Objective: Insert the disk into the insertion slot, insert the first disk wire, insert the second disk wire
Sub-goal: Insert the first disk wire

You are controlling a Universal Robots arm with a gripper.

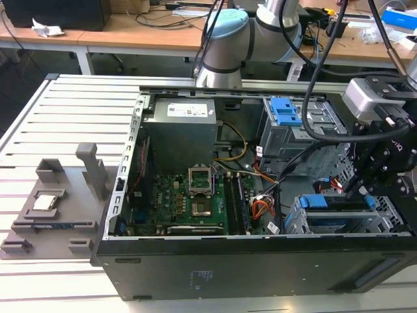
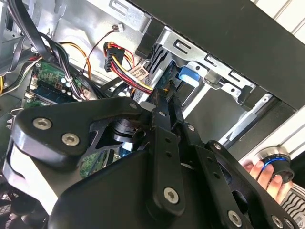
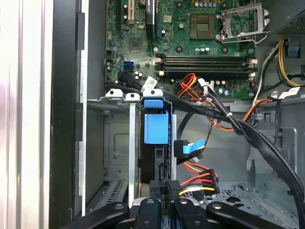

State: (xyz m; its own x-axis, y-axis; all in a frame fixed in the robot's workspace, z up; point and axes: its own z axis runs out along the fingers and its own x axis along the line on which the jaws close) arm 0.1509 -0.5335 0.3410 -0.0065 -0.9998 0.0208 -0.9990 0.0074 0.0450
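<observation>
We see the gripper (image 3: 162, 193) low inside the open black computer case (image 1: 228, 267), its dark fingers drawn almost together. In the first wrist view they appear to pinch the small dark plug of the first disk wire (image 3: 198, 181), a thin bundle of red, yellow and black strands curving off to one side. In the second wrist view the same bundle (image 2: 126, 67) runs right up to the tips of the gripper (image 2: 164, 95).

The disk (image 3: 156, 129) sits edge-on inside the insertion slot (image 3: 116, 143), a low cage of grey sheet metal. We make out only its bright blue plastic carrier and a dark edge, just beyond the fingertips. One flat blue ribbon cable (image 3: 193, 147) ends in a black connector beside it.

On the green motherboard (image 3: 190, 43) we count four long black memory slots and one square silver processor socket (image 3: 243, 21).

In the exterior view the gripper (image 1: 362, 190) hangs over the slot at the exterior view's right, near one taller grey cage (image 1: 285, 111) with a blue latch plate. A person's hand (image 2: 259, 171) rests by a round blue-ringed knob.
</observation>
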